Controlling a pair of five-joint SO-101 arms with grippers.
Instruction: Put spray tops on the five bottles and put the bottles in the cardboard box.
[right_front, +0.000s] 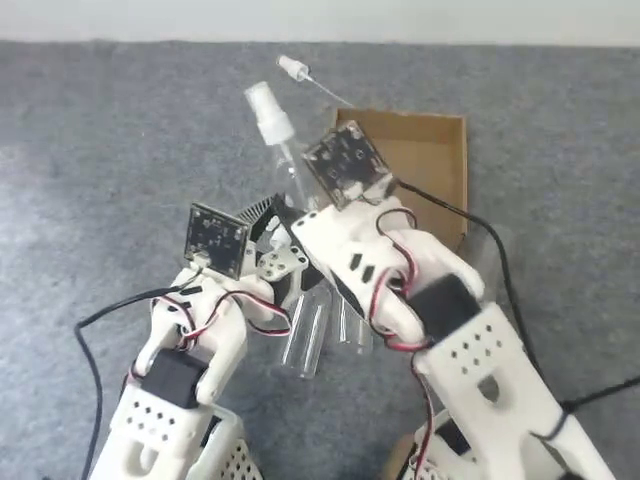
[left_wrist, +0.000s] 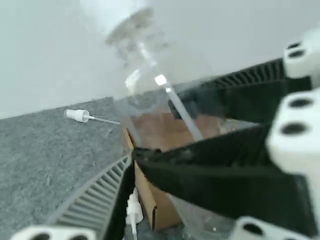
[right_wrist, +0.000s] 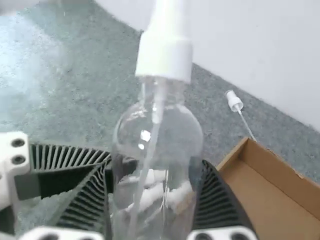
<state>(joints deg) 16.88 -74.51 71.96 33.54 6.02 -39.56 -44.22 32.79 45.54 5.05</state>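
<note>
Held bottle: one clear bottle (right_wrist: 157, 145) stands upright off the grey carpet (right_front: 100, 150), just beside the cardboard box (right_front: 440, 140); I have it in my right gripper.
Its cap: a white spray top (right_wrist: 165, 45) sits on the neck with its tube running down inside; I cannot tell whether it is screwed tight.
Right gripper: my right gripper (right_wrist: 152, 187) pinches the bottle's body, one ribbed jaw against each side.
Left gripper: my left gripper (left_wrist: 170, 145) is wide open near the same bottle lower down.
Box: the part of the floor that shows holds no bottle; my right arm covers the near part.
Progress: I judge this bottle capped or nearly so and none boxed; it must go in, and the rest must be capped and boxed.
Bottles counted: one held; at least two uncapped bottles (right_front: 303, 340) lie side by side under my arms; more may be hidden.
Spray tops counted: one on the held bottle; one loose spray top (right_wrist: 233, 100) on the carpet beyond the box; what looks like another small top (left_wrist: 132, 207) by the box's near corner.
</note>
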